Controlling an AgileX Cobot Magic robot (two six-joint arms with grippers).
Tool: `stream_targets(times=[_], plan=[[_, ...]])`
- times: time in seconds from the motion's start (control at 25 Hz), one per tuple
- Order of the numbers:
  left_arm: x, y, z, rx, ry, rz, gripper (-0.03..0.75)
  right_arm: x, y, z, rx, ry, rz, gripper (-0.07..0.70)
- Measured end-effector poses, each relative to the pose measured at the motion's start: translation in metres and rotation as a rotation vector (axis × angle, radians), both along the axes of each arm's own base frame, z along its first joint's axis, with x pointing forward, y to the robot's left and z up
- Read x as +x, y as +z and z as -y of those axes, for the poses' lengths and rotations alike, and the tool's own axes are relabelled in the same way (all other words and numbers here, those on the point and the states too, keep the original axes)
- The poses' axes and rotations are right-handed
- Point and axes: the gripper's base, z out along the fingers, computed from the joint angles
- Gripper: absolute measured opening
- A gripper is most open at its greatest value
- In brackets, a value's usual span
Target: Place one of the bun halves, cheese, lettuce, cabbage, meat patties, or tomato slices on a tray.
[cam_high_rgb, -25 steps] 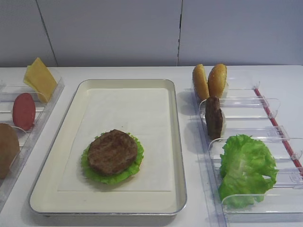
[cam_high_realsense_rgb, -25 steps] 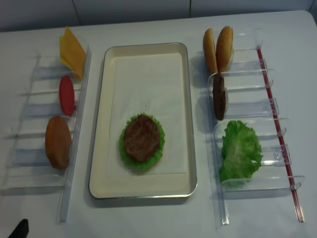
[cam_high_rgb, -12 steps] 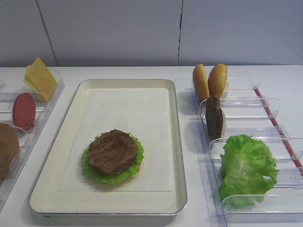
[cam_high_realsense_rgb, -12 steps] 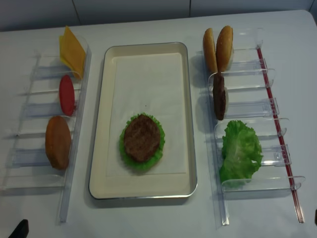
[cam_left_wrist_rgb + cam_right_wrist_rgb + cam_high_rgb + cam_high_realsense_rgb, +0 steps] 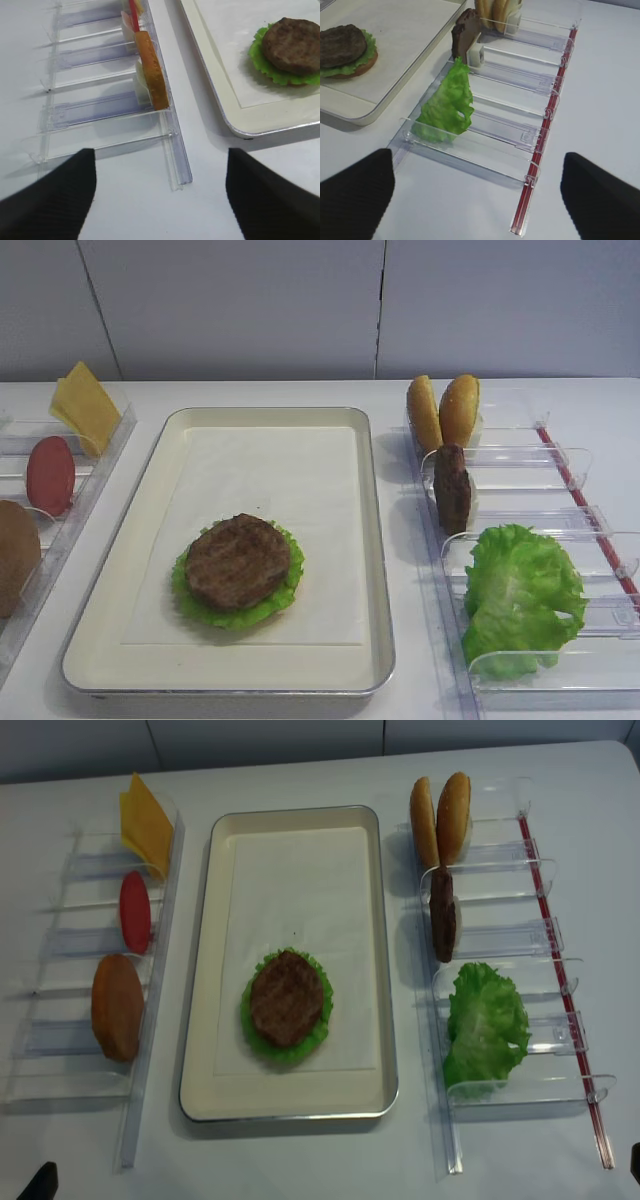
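One tray [image 5: 372,540]; white table [image 5: 300,392].

We see a brown patty [image 5: 238,561] lying flat on a frilly lettuce leaf [image 5: 235,615] on the cream tray [image 5: 372,540]; a second patty [image 5: 452,488] stands on edge beside two upright buns [image 5: 443,411].

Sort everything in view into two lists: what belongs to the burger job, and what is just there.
Job:
tray
patty on lettuce
spare patty
lettuce leaf
bun halves
left bun half
tomato slice
cheese

Just there:
left rack
right rack
table
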Motion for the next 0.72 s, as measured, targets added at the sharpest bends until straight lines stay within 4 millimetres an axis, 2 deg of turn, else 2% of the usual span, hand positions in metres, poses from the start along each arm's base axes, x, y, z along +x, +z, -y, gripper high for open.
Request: stream_targets(times=[0.2,0.4,0.72], plan=[[0.0000,0.0000,0.0000,0.000,0.000,0.000,0.506,0.0000,0.0000,0.0000,0.000,0.000,0.000,0.691],[0.0000,0.0000,0.0000,0.000,0.000,0.000,0.506,-0.0001,0.0000,-0.0002,0.002,-0.009,-0.001,0.648],[0.0000,0.0000,0.0000,0.000,0.000,0.000,0.506,0.0000,0.0000,-0.0017,0.002,-0.204,0.000,0.558]])
